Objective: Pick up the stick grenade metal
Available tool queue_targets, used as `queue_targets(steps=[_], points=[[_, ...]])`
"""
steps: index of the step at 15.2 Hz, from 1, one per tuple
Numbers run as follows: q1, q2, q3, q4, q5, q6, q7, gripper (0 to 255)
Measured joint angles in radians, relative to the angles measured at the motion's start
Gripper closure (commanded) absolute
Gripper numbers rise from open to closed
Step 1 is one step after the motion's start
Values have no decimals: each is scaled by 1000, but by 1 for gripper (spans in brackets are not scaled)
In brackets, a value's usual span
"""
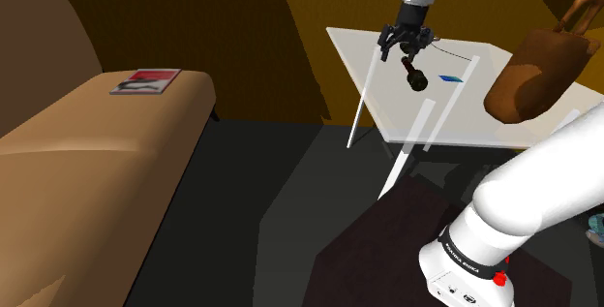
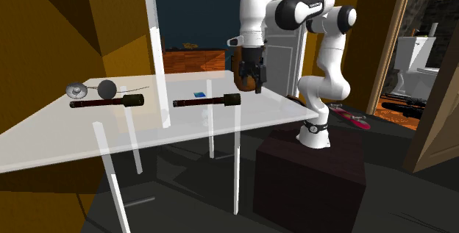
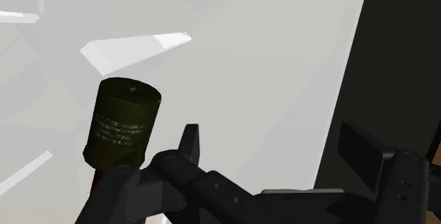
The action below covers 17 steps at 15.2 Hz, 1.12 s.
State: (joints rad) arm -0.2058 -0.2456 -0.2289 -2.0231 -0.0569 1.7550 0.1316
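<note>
One white arm with dark joints (image 1: 542,199) rises from the dark box stand (image 1: 387,247) at the shoulder view's lower right. Its last links come down from the top edge with the wrist upright, so the all-black two-finger claw (image 1: 406,53) points straight down at the white, glassy tabletop (image 1: 368,82). The fingers are spread. Just below them the stick grenade (image 1: 416,76), a dark rod with a reddish shaft and a blackish drum-shaped head, lies flat on the tabletop with its head toward the near edge. A small flat blue chip (image 1: 450,78) lies near it on that view's right, and a brown handled bag (image 1: 537,73) stands further right.

In the second exterior view the arm (image 2: 324,84) stands on the stand (image 2: 309,165), folds over at its highest joints and drops its forearm vertically. The claw (image 2: 248,83) hangs over the tabletop (image 2: 73,136), near the head end of the stick grenade (image 2: 210,102). A second look-alike stick (image 2: 103,103) lies further to that view's left, well apart from the claw.

In the wrist view the two black fingers (image 3: 191,141) of the claw (image 3: 274,134) stand apart, with bare tabletop (image 3: 283,60) between them, pinching nothing. The stick grenade (image 3: 121,124) shows its olive, pale-lettered head outside that gap, just beside one finger. Whether they touch cannot be told.
</note>
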Motion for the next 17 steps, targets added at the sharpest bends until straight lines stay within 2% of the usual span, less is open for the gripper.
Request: queue_targets(steps=[6,15,17], points=[[-55,171,-73,148,29,17,-5,0],[-163,449,-166,427,120,-7,-19,0],[-178,482,-174,456,134,-7,-18,0]])
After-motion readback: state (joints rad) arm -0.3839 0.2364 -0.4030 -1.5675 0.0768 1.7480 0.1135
